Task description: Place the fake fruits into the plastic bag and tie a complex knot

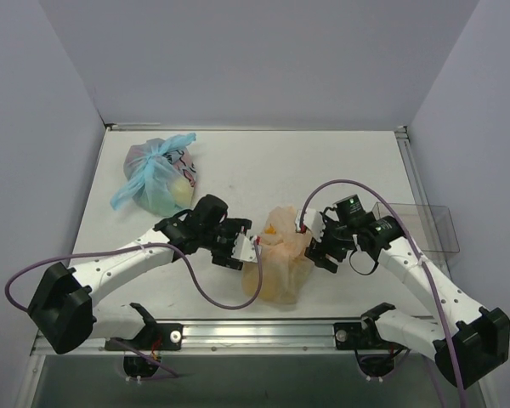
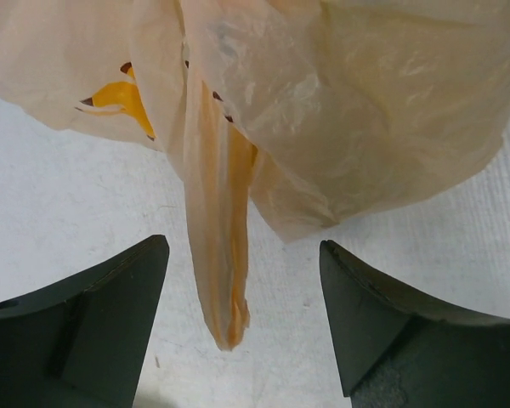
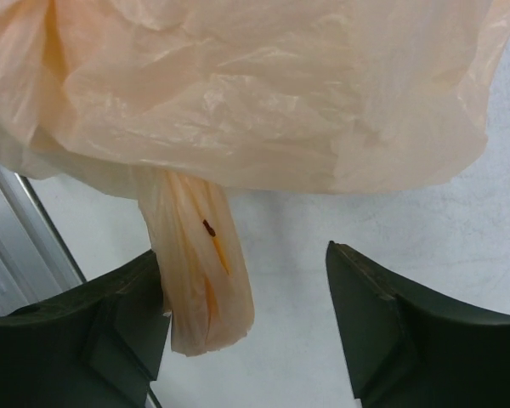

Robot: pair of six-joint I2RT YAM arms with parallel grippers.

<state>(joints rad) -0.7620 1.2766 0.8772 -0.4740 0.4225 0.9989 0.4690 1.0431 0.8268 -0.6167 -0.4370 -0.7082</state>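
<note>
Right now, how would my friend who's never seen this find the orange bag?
Look at the white table, near its front edge, between the left tool and the right tool. The plastic bag sits there, peach-orange and crinkly; the other bag, far back left, has light-blue handles.

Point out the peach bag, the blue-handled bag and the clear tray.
peach bag [image 1: 280, 262]: top external view, crinkled middle of its body.
blue-handled bag [image 1: 155, 183]: top external view, blue plastic near its middle.
clear tray [image 1: 429, 231]: top external view, its bare floor.
</note>
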